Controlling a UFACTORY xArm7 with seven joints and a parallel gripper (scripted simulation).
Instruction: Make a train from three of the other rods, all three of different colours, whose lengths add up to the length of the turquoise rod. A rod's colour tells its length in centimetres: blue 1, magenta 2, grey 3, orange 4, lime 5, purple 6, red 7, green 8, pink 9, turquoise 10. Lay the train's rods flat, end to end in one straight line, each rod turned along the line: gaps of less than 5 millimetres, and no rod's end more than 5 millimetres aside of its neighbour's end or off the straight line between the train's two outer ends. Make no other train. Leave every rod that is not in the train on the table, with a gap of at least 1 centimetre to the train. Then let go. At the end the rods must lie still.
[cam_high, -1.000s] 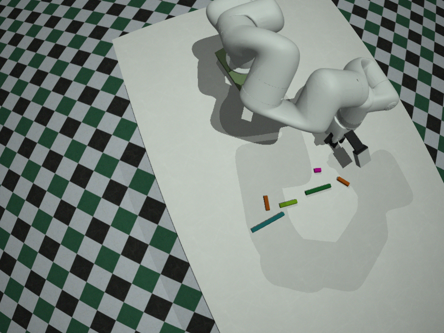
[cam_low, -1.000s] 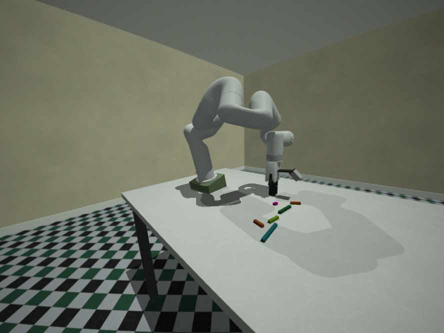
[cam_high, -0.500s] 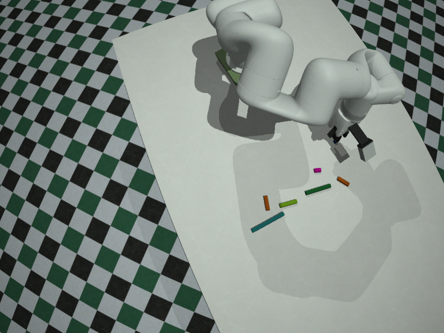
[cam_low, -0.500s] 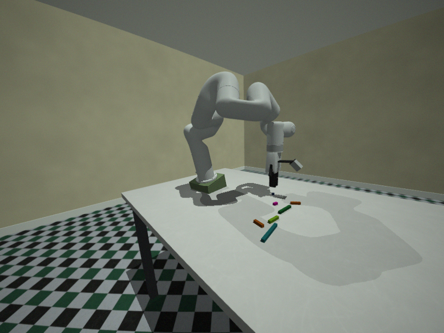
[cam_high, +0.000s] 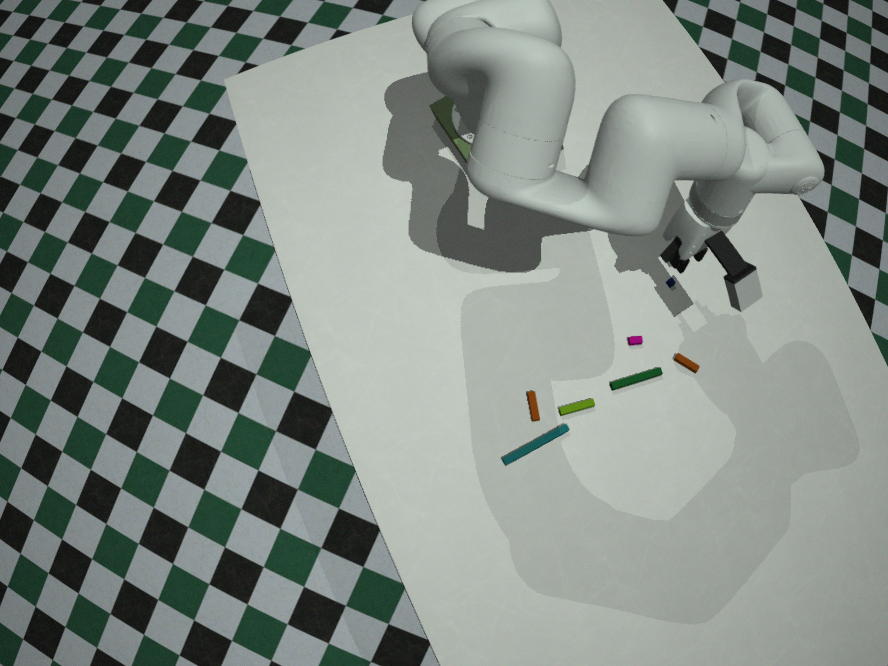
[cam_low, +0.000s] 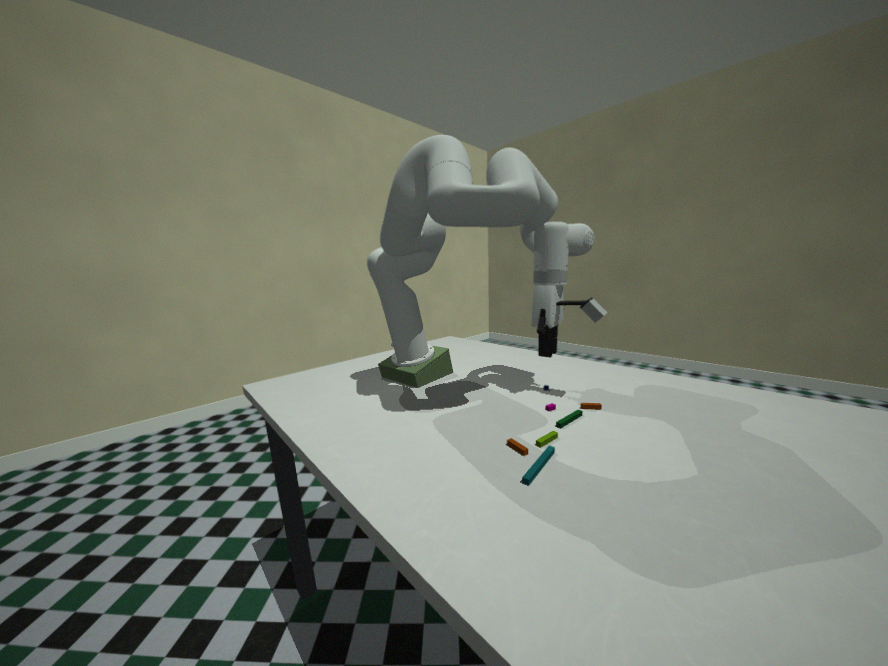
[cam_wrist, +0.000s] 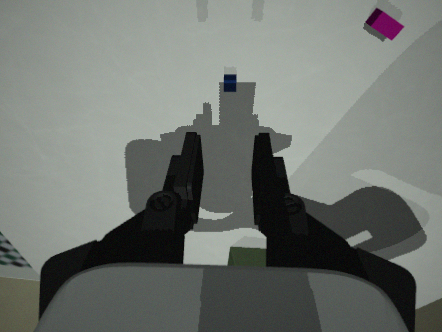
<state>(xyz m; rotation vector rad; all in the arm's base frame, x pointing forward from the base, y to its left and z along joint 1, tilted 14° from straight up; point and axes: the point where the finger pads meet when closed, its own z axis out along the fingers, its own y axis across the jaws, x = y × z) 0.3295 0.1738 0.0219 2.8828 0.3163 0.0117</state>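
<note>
The small blue rod (cam_high: 670, 282) lies on the table by itself, and it also shows in the wrist view (cam_wrist: 229, 82). My gripper (cam_high: 679, 258) (cam_wrist: 227, 152) (cam_low: 545, 351) hangs above the table just behind it, open and empty; the exterior view shows it well clear of the surface. The magenta rod (cam_high: 634, 340) lies nearer the other rods. One orange rod (cam_high: 685, 362) lies right of the green rod (cam_high: 635, 378). The lime rod (cam_high: 575, 406), a second orange rod (cam_high: 532, 405) and the turquoise rod (cam_high: 535, 443) lie further forward, all apart.
The arm's green base (cam_high: 451, 129) stands at the back of the table. The wrist camera box (cam_high: 742, 286) sticks out beside the gripper. The table's right edge is close to the gripper.
</note>
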